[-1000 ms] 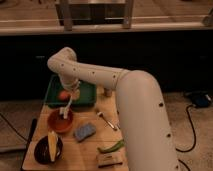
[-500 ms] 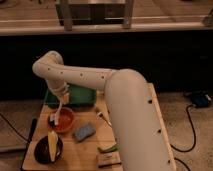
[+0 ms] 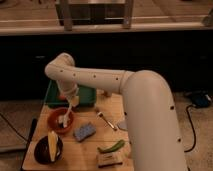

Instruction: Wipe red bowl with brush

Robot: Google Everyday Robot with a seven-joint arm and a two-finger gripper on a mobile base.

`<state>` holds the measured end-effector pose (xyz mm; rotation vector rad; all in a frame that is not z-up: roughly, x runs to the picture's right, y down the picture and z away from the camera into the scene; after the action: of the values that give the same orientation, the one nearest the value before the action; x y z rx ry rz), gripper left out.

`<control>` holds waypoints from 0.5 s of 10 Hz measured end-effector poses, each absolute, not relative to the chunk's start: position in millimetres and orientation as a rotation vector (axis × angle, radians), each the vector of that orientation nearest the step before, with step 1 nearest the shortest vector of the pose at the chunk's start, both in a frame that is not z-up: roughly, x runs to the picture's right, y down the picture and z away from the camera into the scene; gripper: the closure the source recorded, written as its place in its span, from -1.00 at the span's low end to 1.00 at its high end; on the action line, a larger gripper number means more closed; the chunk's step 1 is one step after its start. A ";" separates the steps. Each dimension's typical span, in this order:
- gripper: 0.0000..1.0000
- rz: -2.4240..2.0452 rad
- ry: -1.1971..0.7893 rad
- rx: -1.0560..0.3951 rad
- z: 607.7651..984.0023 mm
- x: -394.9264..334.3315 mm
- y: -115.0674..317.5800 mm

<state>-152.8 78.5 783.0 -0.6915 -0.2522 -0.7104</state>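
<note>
The red bowl (image 3: 59,121) sits on the left side of the wooden table (image 3: 95,142), just in front of a green tray. My gripper (image 3: 73,101) hangs over the bowl's far right rim, at the end of the white arm that comes in from the right. It is shut on the brush (image 3: 65,117), a slim pale stick that slants down and to the left. The brush's white head rests inside the bowl.
A dark bowl (image 3: 48,148) holding a yellow item stands in front of the red bowl. A blue sponge (image 3: 85,132), a small utensil (image 3: 106,121), a green vegetable (image 3: 112,146) and a blocky scrub brush (image 3: 110,159) lie to the right. The green tray (image 3: 86,95) is behind.
The arm swung left over the bowl and has now come back to the right. The brush head stays down in the red bowl.
</note>
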 end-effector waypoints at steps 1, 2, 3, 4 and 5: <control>1.00 -0.699 -0.246 -0.692 784.2 -145.0 77.1; 1.00 -0.690 -0.239 -0.688 786.6 -139.3 73.0; 1.00 -0.685 -0.238 -0.684 789.0 -139.3 69.1; 1.00 -0.685 -0.237 -0.675 792.0 -144.4 63.8; 1.00 -0.690 -0.240 -0.670 793.3 -154.4 60.1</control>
<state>-154.4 60.1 793.3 -0.6704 -0.2396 -0.6901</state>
